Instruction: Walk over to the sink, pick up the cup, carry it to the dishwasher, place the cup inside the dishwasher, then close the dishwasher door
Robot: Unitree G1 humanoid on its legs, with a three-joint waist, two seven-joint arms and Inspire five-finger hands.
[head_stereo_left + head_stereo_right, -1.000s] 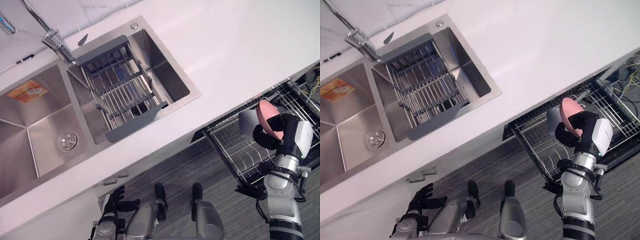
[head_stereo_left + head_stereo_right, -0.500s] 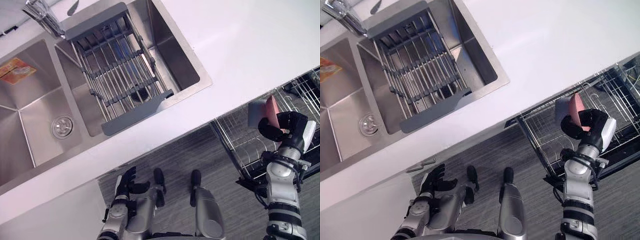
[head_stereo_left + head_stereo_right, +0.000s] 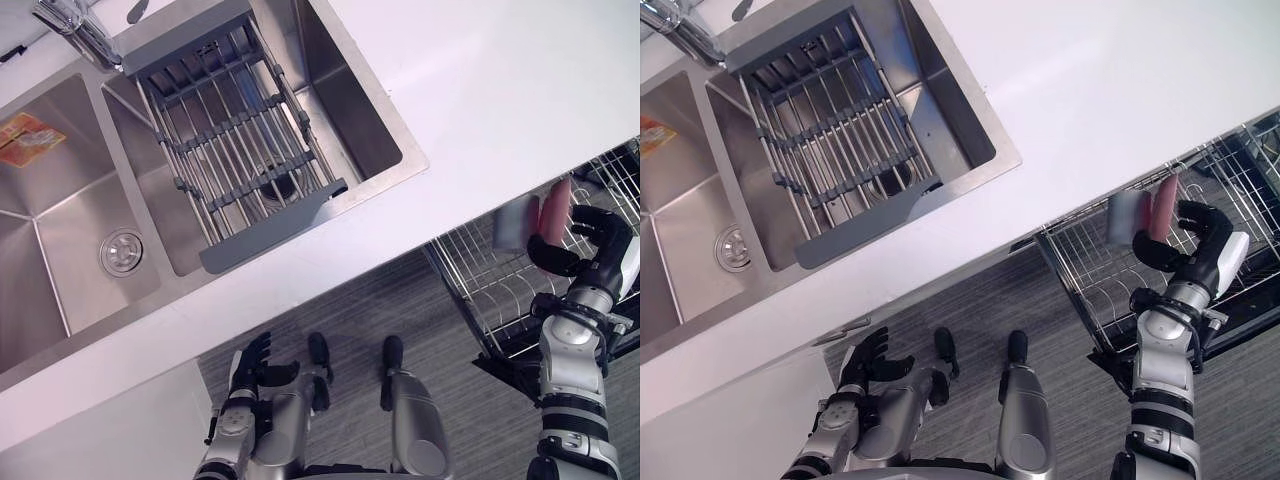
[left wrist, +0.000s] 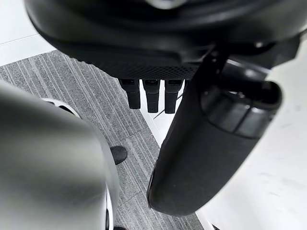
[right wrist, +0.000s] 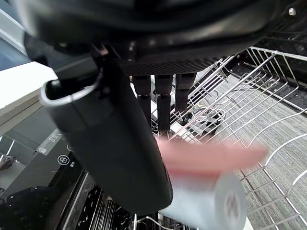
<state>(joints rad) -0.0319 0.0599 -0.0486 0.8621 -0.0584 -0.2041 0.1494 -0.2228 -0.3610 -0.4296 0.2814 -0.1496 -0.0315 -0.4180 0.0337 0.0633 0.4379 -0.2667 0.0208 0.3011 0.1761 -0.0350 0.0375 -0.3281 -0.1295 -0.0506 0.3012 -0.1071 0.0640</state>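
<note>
The cup (image 3: 518, 226) is off the sink (image 3: 62, 232) and up at the dishwasher, set down in the rack. The right hand (image 3: 598, 262) has a pink dish, fingers (image 5: 163, 101) and thumb curled round it. The cup sits in the pulled-out dishwasher rack (image 3: 466, 272), which sticks out from under the white counter (image 3: 480, 100). The right wrist view shows the wires past the cup.

Key relation: the cup is in the rack beside the pink dish, not in the grip. Grey cup is on the side away from the palm, toward the counter edge. Pink dish sits against the fingers. So the cup is already in the rack, and the move now is with the dish.

Judgement: placing step, mid-task. Wrist probably needs a roll so the dish sits between the wire prongs before release. Risk: let go sideways and it rolls on the wires or tips off the rack's front edge.

Left hand (image 3: 250, 366) is low by the robot's side over the grey floor (image 3: 350, 310), fingers loose and apart, holding nothing, well apart from the cup. Right arm is the only one in reach. Drain rack (image 3: 235, 150) across the sink plays no part. Door closing is undone, judging by the rack out.
</note>
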